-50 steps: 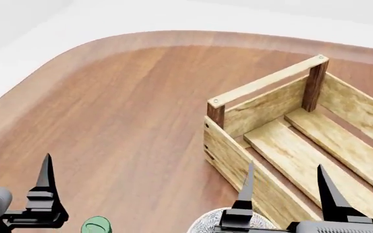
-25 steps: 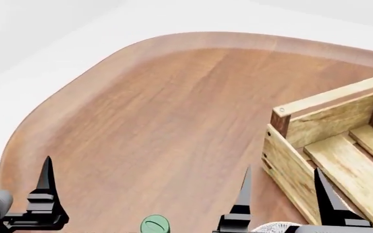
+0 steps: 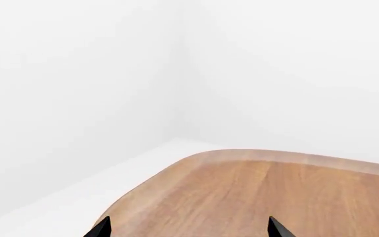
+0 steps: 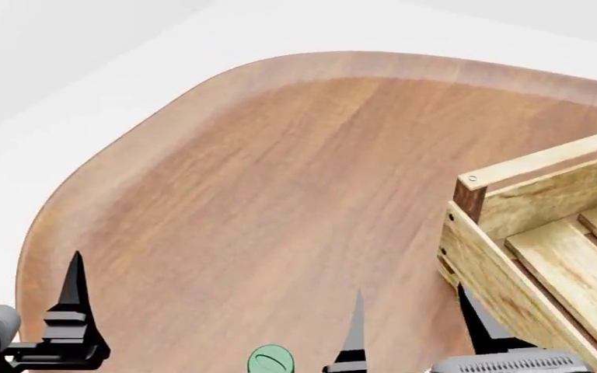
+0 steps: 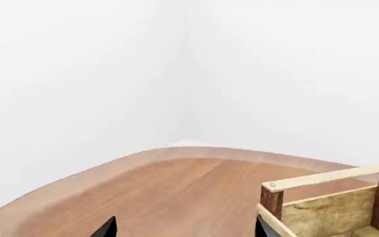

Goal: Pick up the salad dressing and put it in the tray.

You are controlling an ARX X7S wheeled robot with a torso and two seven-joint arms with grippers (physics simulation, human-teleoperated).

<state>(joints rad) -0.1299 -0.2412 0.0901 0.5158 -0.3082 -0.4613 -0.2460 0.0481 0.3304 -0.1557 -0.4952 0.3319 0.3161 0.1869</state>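
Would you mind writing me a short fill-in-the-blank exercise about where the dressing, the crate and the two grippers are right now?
1. In the head view, the salad dressing shows only its pale-green ____.
2. It stands on the table between the left gripper and the ____ gripper.
3. The tray holds ____ of the task's objects so far.
4. Both grippers have their jaws ____.

Missing words: cap; right; none; open

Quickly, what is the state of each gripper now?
Left gripper: open, holding nothing.
Right gripper: open, holding nothing.
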